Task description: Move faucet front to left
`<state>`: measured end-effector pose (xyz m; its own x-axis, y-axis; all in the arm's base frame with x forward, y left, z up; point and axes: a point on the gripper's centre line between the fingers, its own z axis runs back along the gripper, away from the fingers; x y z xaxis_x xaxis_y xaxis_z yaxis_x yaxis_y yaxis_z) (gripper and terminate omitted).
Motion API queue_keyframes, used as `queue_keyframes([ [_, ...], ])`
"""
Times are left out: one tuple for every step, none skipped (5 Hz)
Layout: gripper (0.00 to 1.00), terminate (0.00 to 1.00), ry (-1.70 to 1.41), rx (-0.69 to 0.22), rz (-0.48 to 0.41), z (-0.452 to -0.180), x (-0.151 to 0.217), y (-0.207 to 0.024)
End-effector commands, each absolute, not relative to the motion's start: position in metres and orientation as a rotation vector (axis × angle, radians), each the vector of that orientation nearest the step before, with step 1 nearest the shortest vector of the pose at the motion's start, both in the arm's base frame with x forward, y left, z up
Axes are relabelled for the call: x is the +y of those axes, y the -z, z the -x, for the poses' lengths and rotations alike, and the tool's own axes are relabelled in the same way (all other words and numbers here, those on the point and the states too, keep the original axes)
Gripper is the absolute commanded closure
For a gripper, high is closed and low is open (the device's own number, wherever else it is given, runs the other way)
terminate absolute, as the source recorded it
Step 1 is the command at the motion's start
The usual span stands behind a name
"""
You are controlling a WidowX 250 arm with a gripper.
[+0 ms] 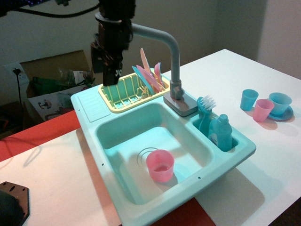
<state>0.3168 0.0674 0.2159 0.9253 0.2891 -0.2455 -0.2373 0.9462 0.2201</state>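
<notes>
The grey toy faucet [175, 61] stands on its rectangular base [181, 104] at the back right of the teal toy sink [155, 141]. Its upright pipe bends into a long spout [148, 32] that points left, over the yellow dish rack [127, 92]. My black gripper [107, 56] hangs at the spout's left end and hides its tip. The fingers point down above the rack's left part. I cannot tell whether the jaws are open or closed on the spout.
A pink cup [160, 165] stands in the sink basin. A teal brush [205, 110] and a bottle [221, 133] sit in the right compartment. Pink and blue toy cutlery stands in the rack. Cups [262, 109] sit on the table at right. A cardboard box [54, 82] is behind.
</notes>
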Motion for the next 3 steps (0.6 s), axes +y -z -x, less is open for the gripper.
queue_keyframes([
  [0.00, 0.00, -0.684, 0.240, -0.245, -0.293, 0.156, -0.233],
  [0.00, 0.00, -0.638, 0.225, -0.229, -0.293, 0.149, -0.229],
  [0.00, 0.00, -0.577, 0.194, -0.212, -0.294, 0.137, -0.230],
])
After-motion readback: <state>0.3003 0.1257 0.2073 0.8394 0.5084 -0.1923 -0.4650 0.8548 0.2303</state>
